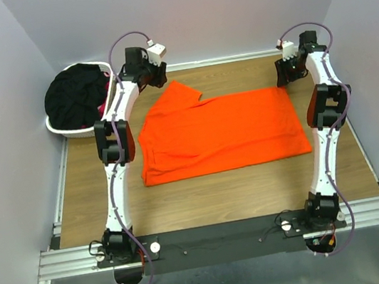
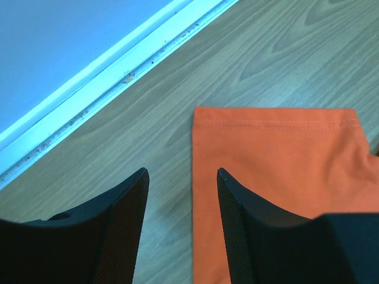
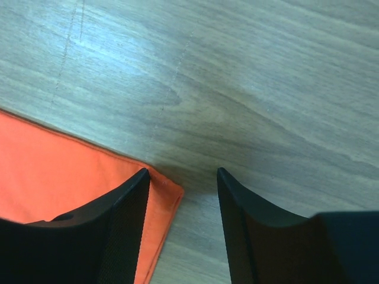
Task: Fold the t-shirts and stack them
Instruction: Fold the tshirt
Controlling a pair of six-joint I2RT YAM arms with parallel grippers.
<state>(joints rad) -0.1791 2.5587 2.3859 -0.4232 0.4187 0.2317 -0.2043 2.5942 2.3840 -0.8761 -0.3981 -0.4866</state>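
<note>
Overhead, shows the orange t-shirt [image 1: 221,133] spread flat on the wooden table [image 1: 205,197], one sleeve toward the far left. Finds the left gripper [image 2: 182,173] part open at that sleeve's edge, pinching nothing. Finds the right gripper [image 3: 182,173] equally part open at the shirt's far right corner. Locates black t-shirts [image 1: 77,95] in the white laundry basket [image 1: 65,130], far left.

Arms (left arm [image 1: 115,190], right arm [image 1: 322,157]): white links, black joint housings, red-brown elbow panels, lilac cables looping at 12 o'clock. Grippers (left gripper [image 2: 182,171], right gripper [image 3: 182,171]): black tapered jaws, finely textured inner faces.
</note>
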